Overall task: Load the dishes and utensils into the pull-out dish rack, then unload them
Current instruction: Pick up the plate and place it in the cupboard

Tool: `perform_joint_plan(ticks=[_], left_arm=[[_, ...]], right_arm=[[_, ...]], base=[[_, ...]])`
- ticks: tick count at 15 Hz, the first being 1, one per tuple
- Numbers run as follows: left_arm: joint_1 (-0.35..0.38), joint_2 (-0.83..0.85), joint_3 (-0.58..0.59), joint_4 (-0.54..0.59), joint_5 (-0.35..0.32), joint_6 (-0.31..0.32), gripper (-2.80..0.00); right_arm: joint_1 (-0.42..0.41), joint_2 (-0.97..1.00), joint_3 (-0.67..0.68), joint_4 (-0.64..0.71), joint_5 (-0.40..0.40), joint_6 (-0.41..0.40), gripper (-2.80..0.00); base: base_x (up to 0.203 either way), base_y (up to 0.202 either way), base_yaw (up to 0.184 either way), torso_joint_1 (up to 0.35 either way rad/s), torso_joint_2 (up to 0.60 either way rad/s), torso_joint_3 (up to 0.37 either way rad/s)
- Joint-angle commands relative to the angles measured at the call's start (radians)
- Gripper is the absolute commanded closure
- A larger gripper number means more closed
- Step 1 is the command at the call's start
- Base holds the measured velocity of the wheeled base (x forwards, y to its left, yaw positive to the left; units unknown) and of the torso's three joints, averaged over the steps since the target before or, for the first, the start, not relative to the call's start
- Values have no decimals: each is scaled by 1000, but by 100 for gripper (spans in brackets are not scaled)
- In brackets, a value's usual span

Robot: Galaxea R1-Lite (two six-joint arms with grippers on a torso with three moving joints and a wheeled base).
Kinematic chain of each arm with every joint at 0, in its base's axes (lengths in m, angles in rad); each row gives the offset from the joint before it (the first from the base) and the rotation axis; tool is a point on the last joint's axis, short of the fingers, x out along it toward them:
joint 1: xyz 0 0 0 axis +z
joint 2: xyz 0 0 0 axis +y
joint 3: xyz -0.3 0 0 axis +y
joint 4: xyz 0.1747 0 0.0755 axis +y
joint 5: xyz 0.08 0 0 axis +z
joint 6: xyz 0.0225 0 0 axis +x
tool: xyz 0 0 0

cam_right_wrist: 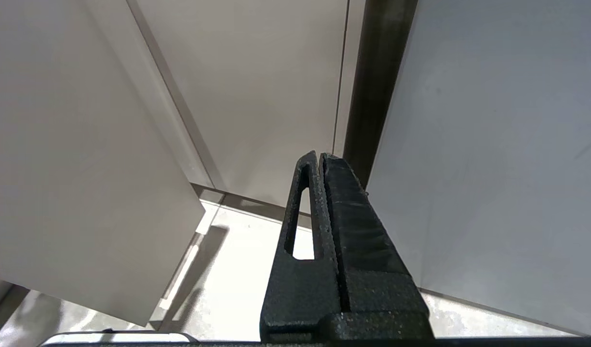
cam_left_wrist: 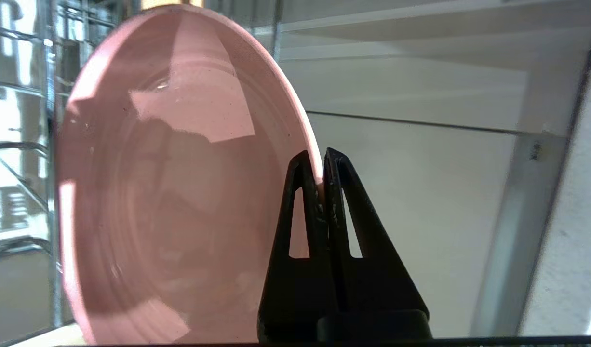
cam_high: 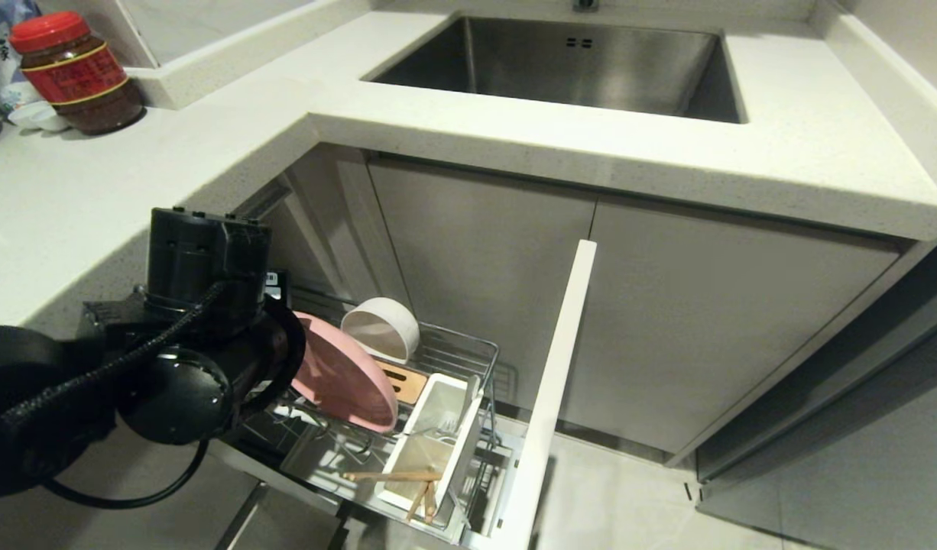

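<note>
The pale-pink plate (cam_high: 345, 380) stands on edge over the pull-out dish rack (cam_high: 468, 353), beside the off-white bowl (cam_high: 380, 328) lying on its side. My left gripper (cam_left_wrist: 320, 161) is shut on the plate (cam_left_wrist: 170, 183), pinching its rim; in the head view the arm's black wrist hides the fingers. White utensil cups (cam_high: 436, 435) hold the wooden chopsticks (cam_high: 407, 483) and a silver fork (cam_high: 447, 418). The rack's white front panel (cam_high: 551, 397) stands pulled out. My right gripper (cam_right_wrist: 320, 159) is shut and empty, facing cabinet doors and floor.
A steel sink (cam_high: 568, 65) is set in the white counter (cam_high: 591, 145) above the rack. A red-lidded jar (cam_high: 75, 72) stands on the counter at the far left. Grey cabinet doors (cam_high: 705, 321) close the space right of the rack.
</note>
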Motion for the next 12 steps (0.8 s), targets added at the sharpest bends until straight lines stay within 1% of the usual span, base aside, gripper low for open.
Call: perform_joint_plan(ticks=[1, 7, 12], left_arm=[[9, 34, 4, -2, 5, -11, 0], [28, 130, 19, -2, 6, -12, 0], [30, 145, 28, -1, 7, -12, 0]], right_arm=[[0, 1, 26, -1, -1, 0, 0], [0, 1, 27, -1, -1, 0, 0], [0, 1, 26, -1, 0, 0, 0]], base=[[0, 0, 0, 0, 0, 0], [0, 0, 0, 0, 0, 0], [0, 0, 0, 0, 0, 0]])
